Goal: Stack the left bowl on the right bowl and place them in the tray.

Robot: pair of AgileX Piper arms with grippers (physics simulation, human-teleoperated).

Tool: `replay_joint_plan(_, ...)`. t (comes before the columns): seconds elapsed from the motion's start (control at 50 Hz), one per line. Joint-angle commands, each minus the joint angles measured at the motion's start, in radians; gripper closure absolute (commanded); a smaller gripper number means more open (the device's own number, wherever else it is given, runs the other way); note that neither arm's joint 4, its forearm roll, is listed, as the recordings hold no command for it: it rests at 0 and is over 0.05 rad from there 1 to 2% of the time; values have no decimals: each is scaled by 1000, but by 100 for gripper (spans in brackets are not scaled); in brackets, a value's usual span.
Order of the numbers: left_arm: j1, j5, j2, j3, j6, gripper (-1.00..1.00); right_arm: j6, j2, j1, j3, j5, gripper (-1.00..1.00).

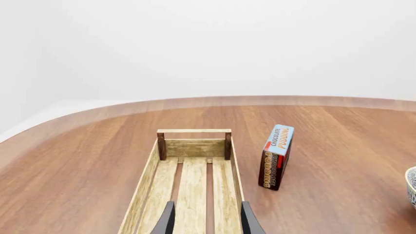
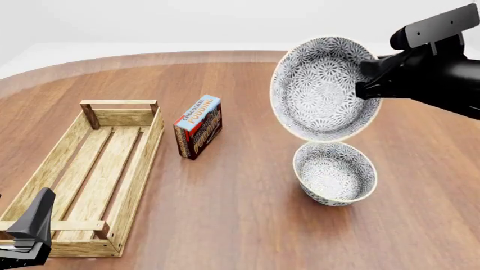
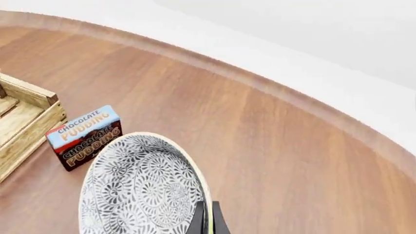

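1. The left gripper (image 2: 26,236) is cut off at the front view's lower left corner. In its wrist view two dark fingers (image 1: 165,222) stand spread apart with nothing between them, over the near end of the tray.
2. The long pale wooden slatted tray (image 2: 143,169) lies at the table's left. Its long axis runs away from the arms and its raised end bar is at the far end. It holds nothing.
3. Just right of the tray's far half, a small blue-and-brown chocolate pudding box (image 2: 199,126) stands on edge, apart from the tray wall.
4. Bare brown wooden table (image 2: 225,214) lies open between the box and the bowls.
5. One grey-floral white bowl with cream rim, the right bowl (image 2: 335,171), sits upright on the table, mouth up.
6. Above it, clear of it, the matching left bowl (image 2: 322,87) hangs tilted steeply, its mouth turned toward the front camera.
7. The right gripper (image 2: 367,79) pinches the left bowl's right rim. Its black arm is cut off at the right edge; in its wrist view the fingers (image 3: 217,222) are barely visible.
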Motion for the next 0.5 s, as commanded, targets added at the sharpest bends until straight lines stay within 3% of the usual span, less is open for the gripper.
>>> replay_joint_plan(0.02,0,0,0,0,0,-100,106,-44,-56,60,-32,100)
replay_joint_plan(0.3,0,0,0,0,0,-100,227,-88,-100,170,-108,100)
replay_joint_plan(0.5,0,0,0,0,0,-100,269,-90,-126,243,-171,100)
